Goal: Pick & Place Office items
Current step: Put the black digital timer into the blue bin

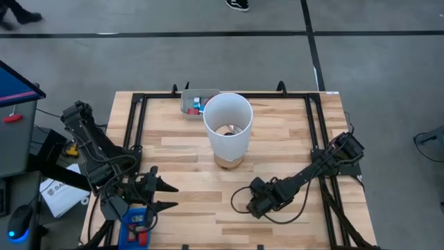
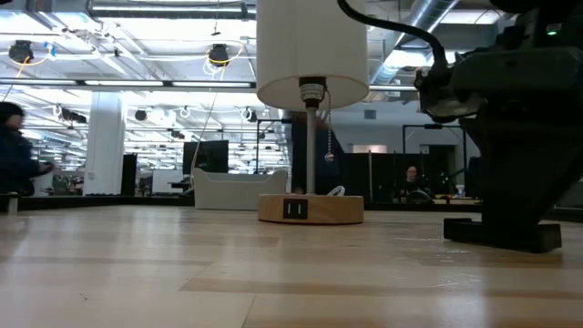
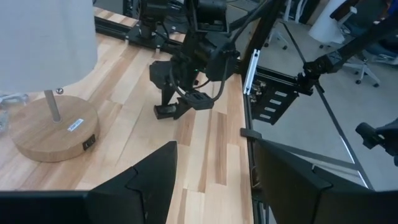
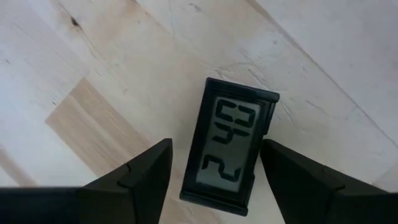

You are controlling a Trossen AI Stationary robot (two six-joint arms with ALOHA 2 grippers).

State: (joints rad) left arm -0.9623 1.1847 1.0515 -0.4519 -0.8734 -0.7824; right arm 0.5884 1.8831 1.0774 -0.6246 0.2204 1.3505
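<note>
Wood table: right pincer pointing straight down, spread astride black digital clock; left pincer spread.

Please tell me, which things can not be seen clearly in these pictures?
- Grey tray, high view: the pieces inside are too small to tell apart, and the lamp shade covers one end.
- Blue tray, high view: cut off by the bottom edge.
- Right gripper, right wrist view: whether it touches the small clock between its fingers.
</note>
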